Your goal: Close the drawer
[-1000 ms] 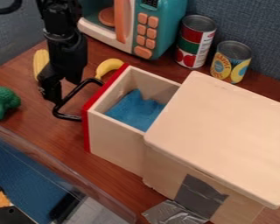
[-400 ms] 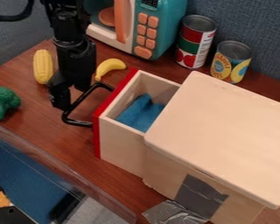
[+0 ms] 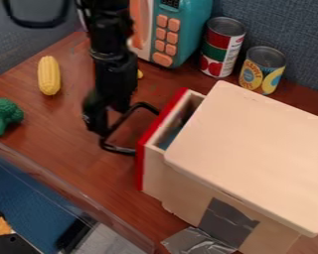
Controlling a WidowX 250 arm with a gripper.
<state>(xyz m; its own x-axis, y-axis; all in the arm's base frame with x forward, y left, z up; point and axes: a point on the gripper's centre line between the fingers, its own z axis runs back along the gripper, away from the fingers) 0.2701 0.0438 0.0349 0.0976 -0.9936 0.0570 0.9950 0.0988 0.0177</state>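
Observation:
The black gripper (image 3: 109, 121) hangs at the left of the drawer, right at its black wire handle (image 3: 117, 149). How its jaws stand cannot be made out. The wooden drawer (image 3: 155, 171) with a red front edge (image 3: 140, 161) sticks a short way out of the left side of the light wooden box (image 3: 255, 149). Through the narrow gap at its top, a bit of blue cloth (image 3: 167, 140) shows inside.
A teal toy microwave (image 3: 188, 30) stands behind, with a red-green can (image 3: 221, 47) and a yellow-labelled can (image 3: 262, 70) to its right. Yellow corn (image 3: 48, 75) and green broccoli (image 3: 2, 115) lie left. A clear-walled bin (image 3: 55, 183) fills the lower left. The arm mostly covers a banana (image 3: 139, 74).
The gripper has moved right and slightly down along with the handle. The drawer has slid well into the box, and less of the blue cloth shows. The arm now covers most of the banana.

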